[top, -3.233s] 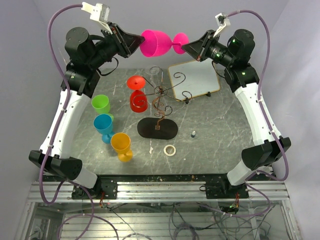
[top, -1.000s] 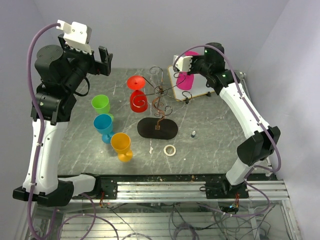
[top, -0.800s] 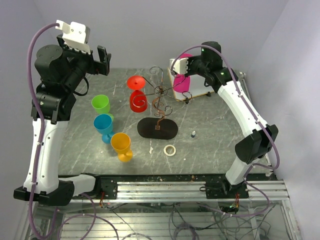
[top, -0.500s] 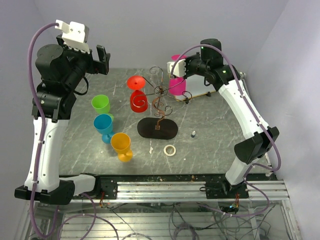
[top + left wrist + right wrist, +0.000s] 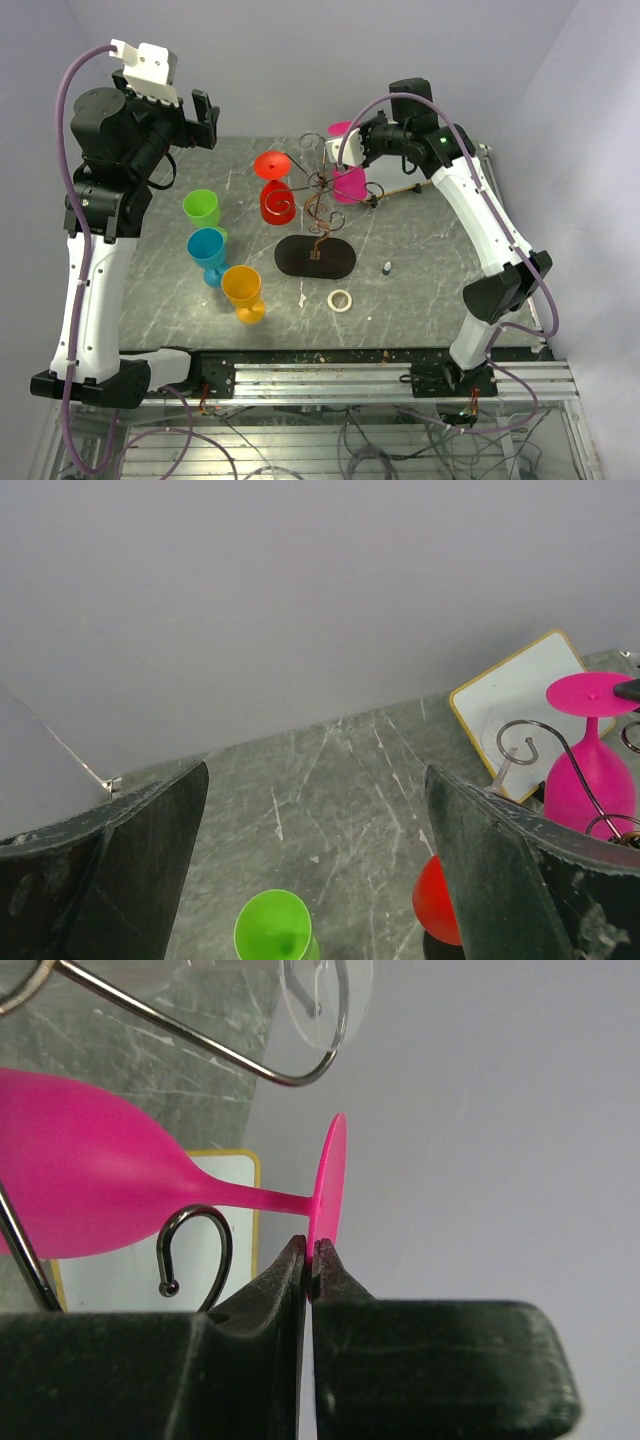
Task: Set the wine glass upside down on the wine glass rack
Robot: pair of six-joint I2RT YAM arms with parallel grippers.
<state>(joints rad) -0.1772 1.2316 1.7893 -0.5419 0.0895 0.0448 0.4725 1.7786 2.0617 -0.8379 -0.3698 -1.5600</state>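
Observation:
The pink wine glass (image 5: 350,186) hangs upside down, foot up, beside the right scroll arms of the wine glass rack (image 5: 320,184). My right gripper (image 5: 356,138) is shut on the rim of the glass's round foot (image 5: 330,1175); its fingertips (image 5: 310,1246) pinch the disc edge. A rack hook (image 5: 196,1230) curls just under the stem, and the bowl (image 5: 85,1190) lies past it. The rack's black oval base (image 5: 315,257) sits mid-table. My left gripper (image 5: 203,118) is open, high at the back left, empty (image 5: 315,780), with the pink glass (image 5: 588,775) far to its right.
A red glass (image 5: 274,192) hangs upside down on the rack's left side, and a clear glass foot (image 5: 325,990) shows above the rack wire. Green (image 5: 202,208), blue (image 5: 208,248) and orange (image 5: 243,290) glasses stand at left. A white board (image 5: 405,160), tape ring (image 5: 340,299) and small dark item (image 5: 387,267) lie nearby.
My right arm has lowered the pink glass to the rack's right arms. The left arm has opened and moved left.

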